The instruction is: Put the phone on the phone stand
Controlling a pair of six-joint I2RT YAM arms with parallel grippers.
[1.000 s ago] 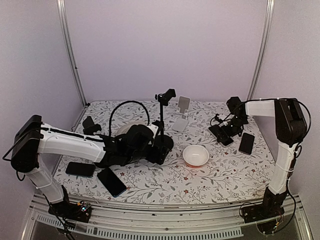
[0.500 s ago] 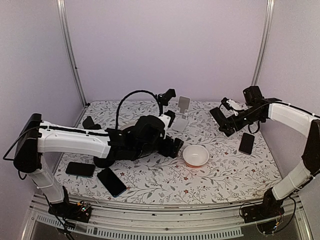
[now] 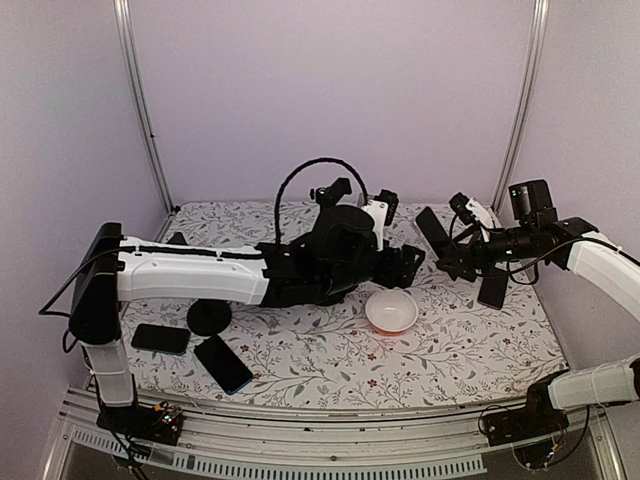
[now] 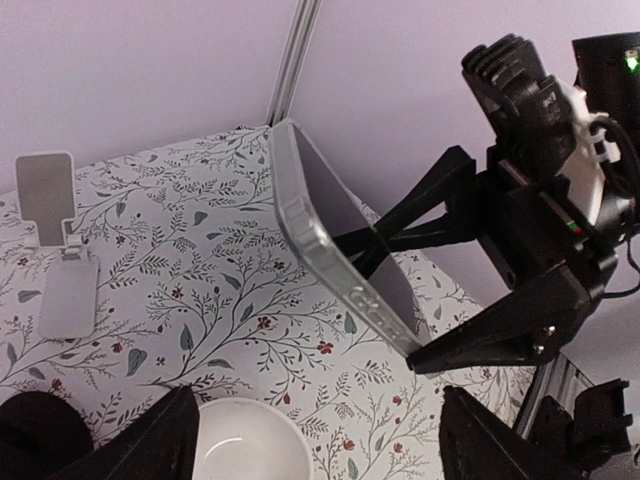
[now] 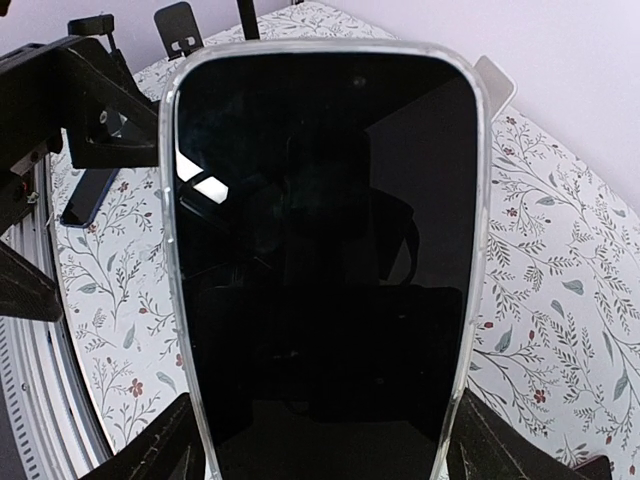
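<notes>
My right gripper [image 3: 452, 252] is shut on the phone [image 3: 431, 229], a black-screened phone in a clear case, held tilted in the air above the table's right half. In the right wrist view the phone [image 5: 320, 250] fills the frame, gripped by its two long edges. My left gripper [image 3: 408, 262] is open just left of it, above the bowl. In the left wrist view the phone [image 4: 340, 260] shows edge-on ahead of my empty fingers. The white phone stand [image 4: 60, 250] stands at the back of the table. My left arm hides it from the top camera.
A white bowl [image 3: 391, 311] sits under my left gripper. Loose phones lie at the front left [image 3: 222, 363], beside it [image 3: 160, 338] and at the right [image 3: 492, 287]. A black clamp stand [image 3: 330, 190] rises at the back. A round black base [image 3: 209, 317] sits at the left.
My right arm has lifted the phone off the table and carried it toward the middle. My left arm has swung from the left side across to the phone, its jaws narrowing slightly.
</notes>
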